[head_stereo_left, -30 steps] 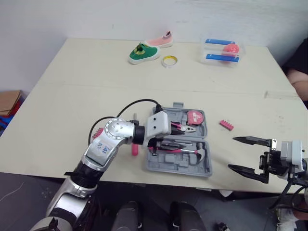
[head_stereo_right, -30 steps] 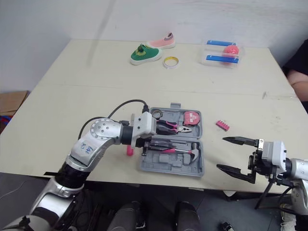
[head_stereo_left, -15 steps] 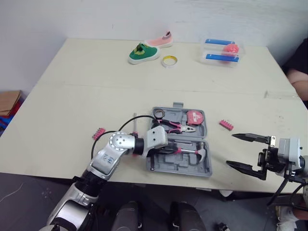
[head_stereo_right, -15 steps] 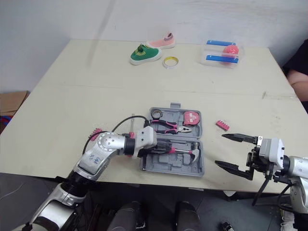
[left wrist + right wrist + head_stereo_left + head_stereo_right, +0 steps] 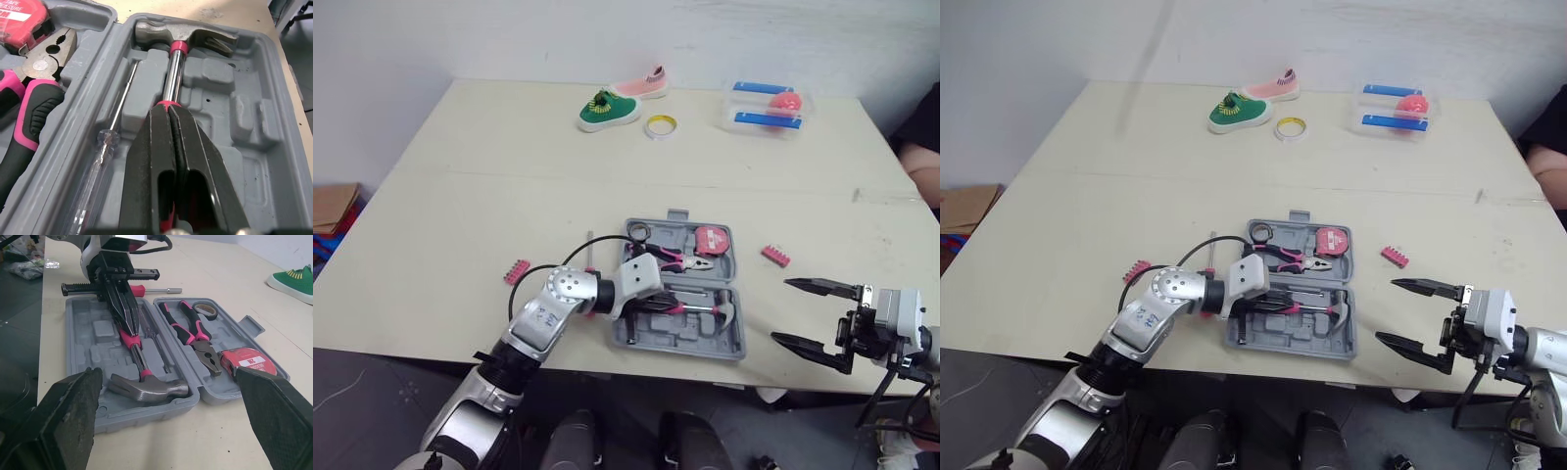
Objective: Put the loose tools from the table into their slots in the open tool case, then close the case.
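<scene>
Hammer (image 5: 173, 71) lies in its case (image 5: 729, 349) slot, left pincer (image 5: 169, 108) seemingly clenched on it to seat it, while right pincer (image 5: 780, 310) gapes idle.

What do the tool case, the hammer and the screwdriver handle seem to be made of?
The tool case is likely moulded plastic: matte grey, with shaped recesses. On the hammer, the head and shaft look like metal: the head is dull grey and the shaft shiny with reflections. Its pink grip is probably rubber or plastic. The screwdriver handle looks like clear plastic, since it is see-through.
</scene>
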